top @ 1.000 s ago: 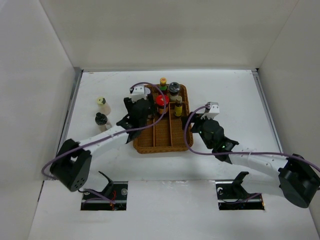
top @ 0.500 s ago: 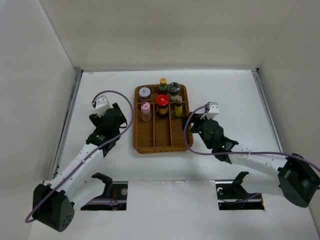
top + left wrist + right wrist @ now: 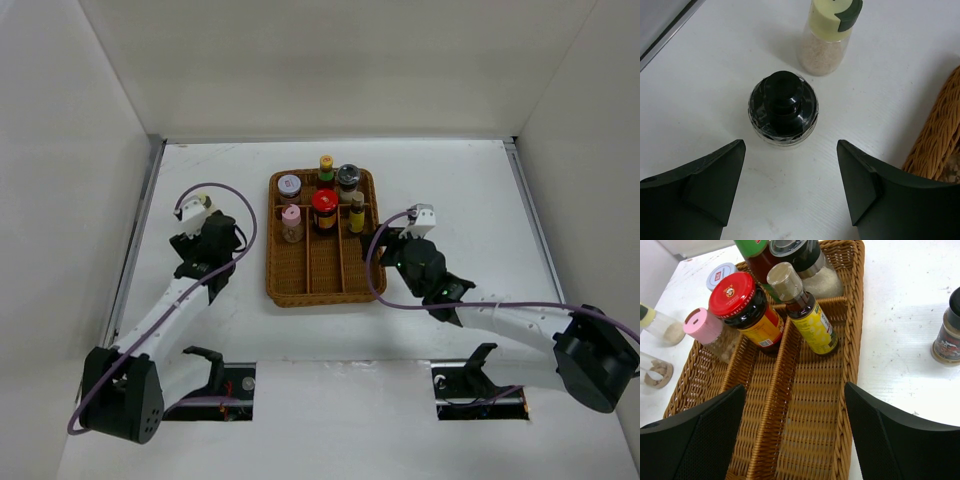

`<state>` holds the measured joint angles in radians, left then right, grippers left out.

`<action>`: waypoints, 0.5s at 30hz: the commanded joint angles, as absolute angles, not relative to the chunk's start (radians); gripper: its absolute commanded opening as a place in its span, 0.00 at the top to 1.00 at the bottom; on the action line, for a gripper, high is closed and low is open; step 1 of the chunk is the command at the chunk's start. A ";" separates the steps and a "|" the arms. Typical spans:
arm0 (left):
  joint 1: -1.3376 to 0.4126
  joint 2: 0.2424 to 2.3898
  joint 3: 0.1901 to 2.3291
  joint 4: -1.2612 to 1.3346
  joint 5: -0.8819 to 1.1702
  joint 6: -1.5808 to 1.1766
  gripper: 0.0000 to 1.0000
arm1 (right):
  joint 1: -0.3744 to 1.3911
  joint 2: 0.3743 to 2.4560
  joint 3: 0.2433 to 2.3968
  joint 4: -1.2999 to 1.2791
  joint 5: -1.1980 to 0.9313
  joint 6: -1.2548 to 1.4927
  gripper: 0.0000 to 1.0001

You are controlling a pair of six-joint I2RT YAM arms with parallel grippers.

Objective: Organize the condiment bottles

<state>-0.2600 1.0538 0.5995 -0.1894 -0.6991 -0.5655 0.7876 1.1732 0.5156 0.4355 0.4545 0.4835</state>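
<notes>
**Top view.** Shows the left arm [image 3: 165, 305] gone from over the wicker tray [image 3: 320, 275], its place a second ago. Has it swung back toward the left edge of the table [image 3: 470, 180], now covering the two loose bottles seen standing there before. Leaves the tray's far half uncovered, with six condiment bottles [image 3: 323, 203] upright in it. Counts among them the pink-capped bottle [image 3: 291, 214] and the white-capped jar [image 3: 289, 185] in the left lane, both hidden under the arm earlier. Reads as one delivery finished and a fresh pick begun. Finds the right arm [image 3: 510, 318] almost unmoved, by the tray's right rim.

**Left wrist view.** Looks down on the black-capped bottle [image 3: 783, 107], upright on the table and centred just ahead of the left jaws. Shows these spread apart, pinching nothing, not yet around the glass. Puts the cream-lidded bottle [image 3: 826, 35] just beyond, near but apart, and the tray's wicker wall at the right margin. Calls, probably, for a straight descent, with care not to nudge the neighbour.

**Right wrist view.** Has the right jaws spread wide and empty above the tray's near half. Takes in the red-capped jar [image 3: 742, 310] and the tan-capped bottle [image 3: 802, 312] side by side across a divider. Adds a dark-capped spice jar [image 3: 946, 335] outside on the table, past the tray's right rim. Leaves three bottles, by this count, to bring in.
</notes>
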 commanded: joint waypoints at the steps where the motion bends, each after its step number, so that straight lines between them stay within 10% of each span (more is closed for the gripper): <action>1: -0.236 1.069 0.589 -0.080 -0.713 -0.571 0.27 | 0.801 1.177 0.557 0.489 0.437 0.491 0.16; 15: -0.176 1.154 0.574 0.026 -0.703 -0.571 0.31 | 0.801 1.190 0.555 0.499 0.416 0.508 0.16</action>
